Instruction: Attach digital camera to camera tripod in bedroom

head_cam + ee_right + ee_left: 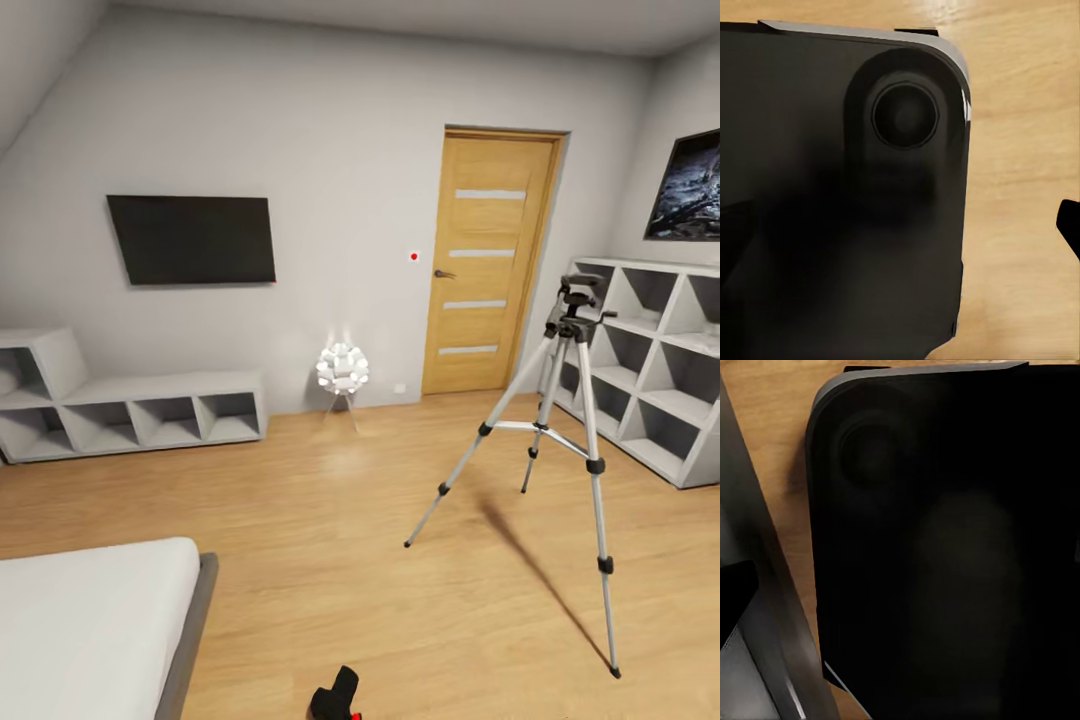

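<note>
No text, label, brand, number or sign can be read anywhere in these views. The wall-mounted screen (192, 239) is blank and black, the framed picture (688, 188) above the shelves shows only a dark, mottled image without lettering, and the wooden door (489, 262) carries 4 plain pale strips with no writing. The digital camera (335, 696) at the bottom edge of the head view and the camera tripod (560, 440) show no legible marking, and the dark panels close to the wrist cameras are unmarked.
</note>
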